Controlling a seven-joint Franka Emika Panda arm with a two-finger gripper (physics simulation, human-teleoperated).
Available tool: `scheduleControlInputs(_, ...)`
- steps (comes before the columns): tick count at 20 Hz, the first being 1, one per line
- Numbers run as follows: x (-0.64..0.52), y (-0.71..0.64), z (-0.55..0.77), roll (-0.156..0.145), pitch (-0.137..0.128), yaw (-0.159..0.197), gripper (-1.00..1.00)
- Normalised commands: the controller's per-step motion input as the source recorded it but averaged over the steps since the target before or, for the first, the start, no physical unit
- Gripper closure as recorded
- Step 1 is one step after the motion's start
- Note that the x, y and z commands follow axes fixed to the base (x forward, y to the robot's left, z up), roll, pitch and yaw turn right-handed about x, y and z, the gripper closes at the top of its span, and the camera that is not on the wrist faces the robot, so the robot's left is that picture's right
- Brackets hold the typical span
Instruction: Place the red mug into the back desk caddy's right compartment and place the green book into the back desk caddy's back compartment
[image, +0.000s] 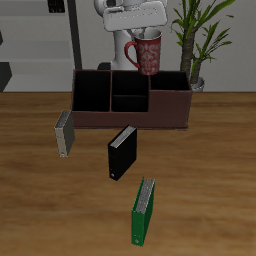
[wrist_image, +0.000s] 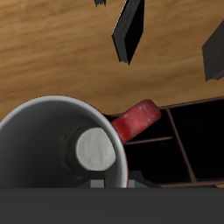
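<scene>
Red mug (image: 148, 55) above caddy (image: 130, 108)

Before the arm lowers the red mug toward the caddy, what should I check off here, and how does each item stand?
1. Red mug carried off the table by the gripper: ok.
2. Mug upright: ok.
3. Mug above the back desk caddy, near its right compartment: ok; exact centring cannot tell.
4. Right compartment free of objects: ok.
5. Finger hold on the rim: ok.
6. Green book not yet picked up, standing near the front edge: ok.
</scene>
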Motion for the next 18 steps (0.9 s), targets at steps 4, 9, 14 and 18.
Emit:
scheduleControlInputs(4, -0.01, 0.22, -0.1, -0.028, 0.012, 0.042, 1.0)
scheduleControlInputs(9, 0.01, 0.29, -0.07, 0.054, 0.016, 0.03, 1.0)
scheduleControlInputs(14, 0.04, 0.18, -0.03, 0.04, 0.02, -0.001, 1.0)
scheduleControlInputs(18, 0.01, 0.07, -0.01, 0.012, -0.005, 0.003, 1.0)
